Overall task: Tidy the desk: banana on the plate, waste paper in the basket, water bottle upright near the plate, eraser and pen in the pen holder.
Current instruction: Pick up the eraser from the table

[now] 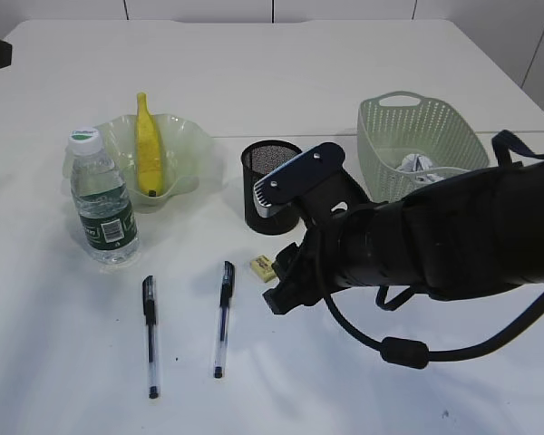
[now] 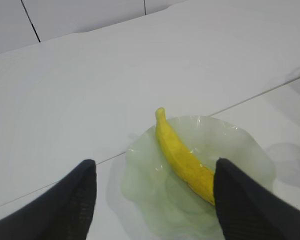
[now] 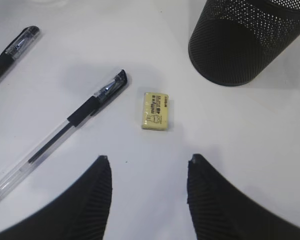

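The banana [image 1: 143, 145] [image 2: 182, 157] lies in the pale green plate [image 1: 186, 145] [image 2: 240, 150]. My left gripper [image 2: 155, 172] hangs open high to the left of the plate, holding nothing. The water bottle [image 1: 102, 204] stands upright beside the plate. The eraser [image 1: 262, 266] [image 3: 156, 111] lies on the desk [image 1: 344, 72] in front of the black pen holder [image 1: 270, 186] [image 3: 240, 40]. My right gripper [image 1: 281, 292] [image 3: 149, 160] is open just short of the eraser, above the desk. One pen [image 1: 223, 317] [image 3: 65, 130] lies left of the eraser, another pen [image 1: 149, 335] [image 3: 12, 52] farther left. Waste paper [image 1: 420, 168] sits in the basket [image 1: 390, 136].
The right arm and its cable [image 1: 408, 349] cover the desk's right front. The pen holder stands close behind the right gripper.
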